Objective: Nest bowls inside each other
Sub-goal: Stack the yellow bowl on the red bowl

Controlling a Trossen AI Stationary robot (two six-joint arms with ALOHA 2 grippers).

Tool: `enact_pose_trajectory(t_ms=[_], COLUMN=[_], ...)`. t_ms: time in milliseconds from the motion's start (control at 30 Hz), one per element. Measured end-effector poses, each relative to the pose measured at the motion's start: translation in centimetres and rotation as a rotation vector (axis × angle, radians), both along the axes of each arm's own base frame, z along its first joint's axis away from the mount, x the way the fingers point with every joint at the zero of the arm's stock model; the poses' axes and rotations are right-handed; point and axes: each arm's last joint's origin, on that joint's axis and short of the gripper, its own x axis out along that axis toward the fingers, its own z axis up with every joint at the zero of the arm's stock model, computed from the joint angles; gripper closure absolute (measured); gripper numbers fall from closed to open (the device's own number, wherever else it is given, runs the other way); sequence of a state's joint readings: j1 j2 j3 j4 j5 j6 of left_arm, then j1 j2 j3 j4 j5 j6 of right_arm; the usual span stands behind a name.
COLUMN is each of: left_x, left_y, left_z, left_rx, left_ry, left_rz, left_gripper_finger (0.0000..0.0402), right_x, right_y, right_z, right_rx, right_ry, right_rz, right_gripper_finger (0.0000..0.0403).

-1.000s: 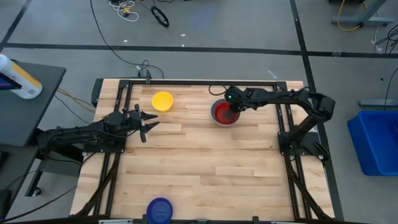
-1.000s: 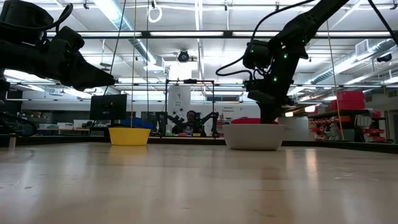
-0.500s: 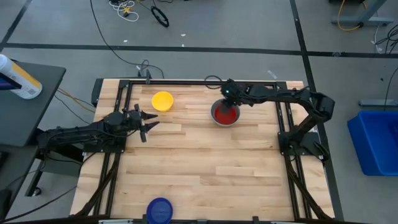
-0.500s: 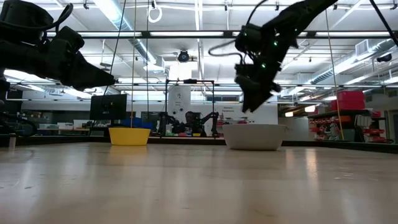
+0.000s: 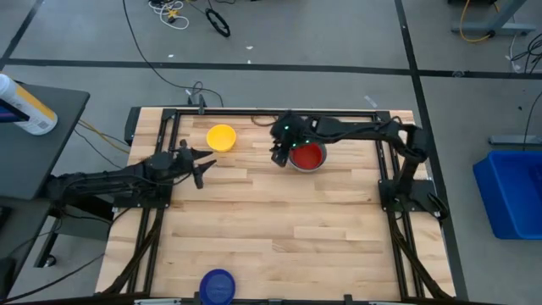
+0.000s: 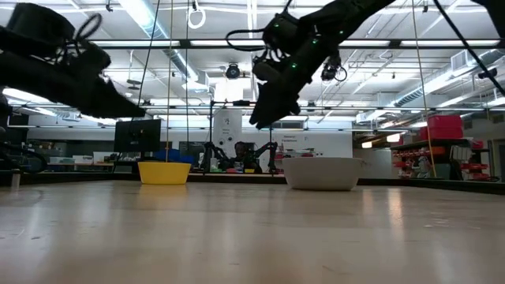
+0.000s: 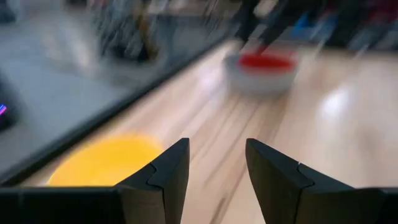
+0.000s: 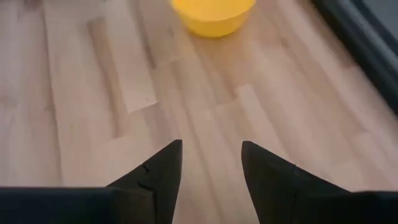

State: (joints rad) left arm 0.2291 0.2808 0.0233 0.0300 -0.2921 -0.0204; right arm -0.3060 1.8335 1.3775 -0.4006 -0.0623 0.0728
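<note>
Having just dropped the red bowl [image 5: 308, 154] into the grey bowl [image 5: 295, 164] at the table's [image 5: 279, 229] one o'clock, the right end effector [image 5: 277, 155] swings, fingers apart, toward the yellow bowl [image 5: 221, 137] at eleven o'clock, likely next to nest.

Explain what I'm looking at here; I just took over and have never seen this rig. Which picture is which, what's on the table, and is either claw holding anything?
Two dark robot arms work over a wooden table. One camera looks straight down, one sits at table height, and one rides on each wrist, looking past that arm's own fingers. On the table are a yellow bowl, a red bowl sitting inside a grey bowl, and a dark blue bowl at the near edge. The right gripper hangs open and empty between the red and yellow bowls. The left gripper waits near the yellow bowl, open, holding nothing.
</note>
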Motion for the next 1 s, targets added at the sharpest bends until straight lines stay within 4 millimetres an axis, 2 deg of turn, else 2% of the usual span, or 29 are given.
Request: enact_pose_trajectory(t_ms=[67,133,333,433,633,800,1000], left_x=[0.3,1.1,4.8,7.0,10.0,11.0,10.8], left_y=[0.2,0.4,1.5,2.7,5.7,7.7,8.8], left_z=[-0.3,0.2,2.0,2.7,2.2,0.6,-0.6], left_rx=[-0.031,-0.060,-0.087,-0.126,-0.231,-0.328,-0.387], left_ry=[0.101,0.156,0.347,0.461,0.667,0.733,0.761], left_rz=[0.043,0.053,0.117,0.172,0.230,0.229,0.240], left_gripper_finger=[0.0235,0.0234,0.0234,0.0234,0.0234,0.0234,0.0235], right_x=[0.5,0.7,0.7,0.5,0.0,0.0,0.2], right_y=[0.6,1.2,2.9,3.8,6.2,8.8,11.1], right_z=[-0.2,-0.2,0.0,-0.3,-0.6,-0.5,-0.4], right_rx=[0.001,-0.002,-0.016,-0.006,-0.017,-0.050,-0.077], right_ry=[0.026,0.039,0.077,0.125,0.223,0.239,0.231], right_rz=[0.026,0.050,0.093,0.119,0.177,0.229,0.277], right_gripper_finger=[0.0226,0.0221,0.0211,0.0210,0.0210,0.0208,0.0210])
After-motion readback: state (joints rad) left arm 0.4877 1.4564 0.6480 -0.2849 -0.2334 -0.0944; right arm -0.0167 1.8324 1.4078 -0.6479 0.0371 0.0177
